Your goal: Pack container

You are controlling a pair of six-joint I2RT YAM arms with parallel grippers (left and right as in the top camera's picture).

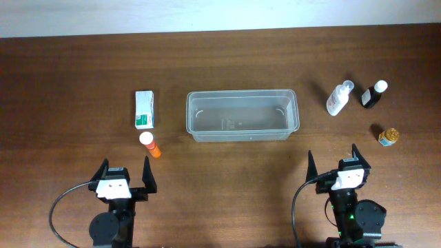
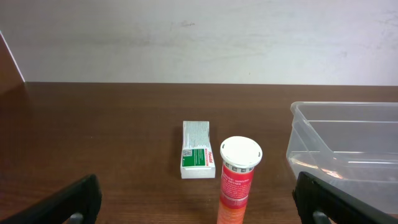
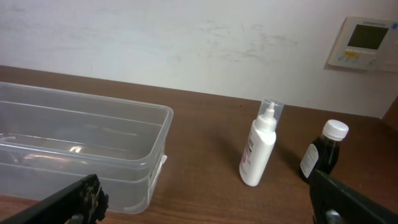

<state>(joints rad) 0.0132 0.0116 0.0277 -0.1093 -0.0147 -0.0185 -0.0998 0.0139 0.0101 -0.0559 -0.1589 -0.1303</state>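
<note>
The clear plastic container (image 1: 189,116) sits at the centre of the overhead frame, empty, its long axis running left to right; it lies above both tools in that frame and between them, so neither arm is clearly the nearer.

The left tool (image 1: 125,165) is spread wide and grasps nothing; the right tool (image 1: 332,155) is likewise released and bare.

My judgement is that the coming move turns on the orange tablet tube (image 1: 150,143); it stands upright on the tabletop (image 1: 69,83) just above the left tool and a little right of its centre line, white cap on top; the left arm is much the nearer. Just beyond it lies the white-and-green carton (image 1: 144,109), flat, its long axis up and down the frame, near the container's left end but apart from it.

At the right stand a white spray bottle (image 1: 339,98), a dark bottle with a white cap (image 1: 373,94) and a small gold-lidded jar (image 1: 389,136), all nearer the right arm.

The tube and carton carry print, too small to read; the bottle labels are likewise illegible.
</note>
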